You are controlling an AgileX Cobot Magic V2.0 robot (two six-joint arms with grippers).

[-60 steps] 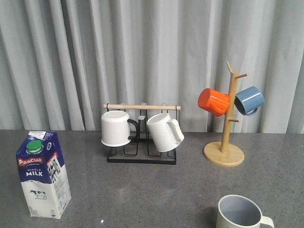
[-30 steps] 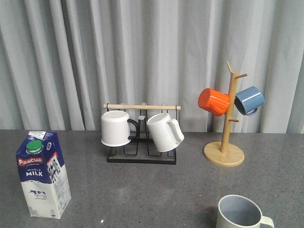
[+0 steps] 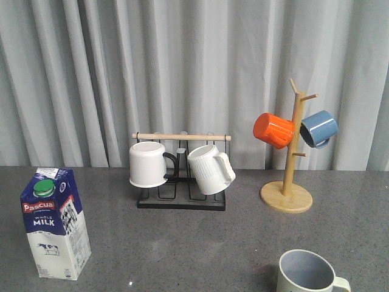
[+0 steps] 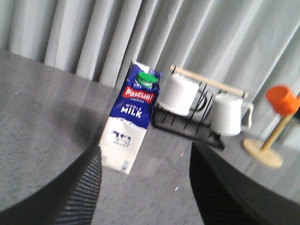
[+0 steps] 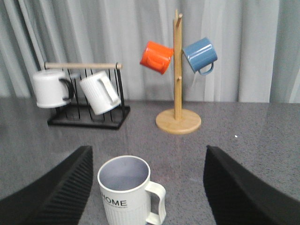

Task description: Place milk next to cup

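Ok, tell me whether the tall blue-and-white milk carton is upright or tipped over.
Upright. The blue-and-white gable-top milk carton stands on its base on the grey table, green round cap on top; the left wrist view shows the same.

My front view is evenly and softly lit, with faint pale reflections on the grey table [image 3: 182, 249] and only weak shadows under the things on it. My left wrist view is blurred and tilted, the milk [image 4: 131, 123] soft-edged. My right wrist view is sharper, with my own fingers [image 5: 61, 187] dark in the foreground.
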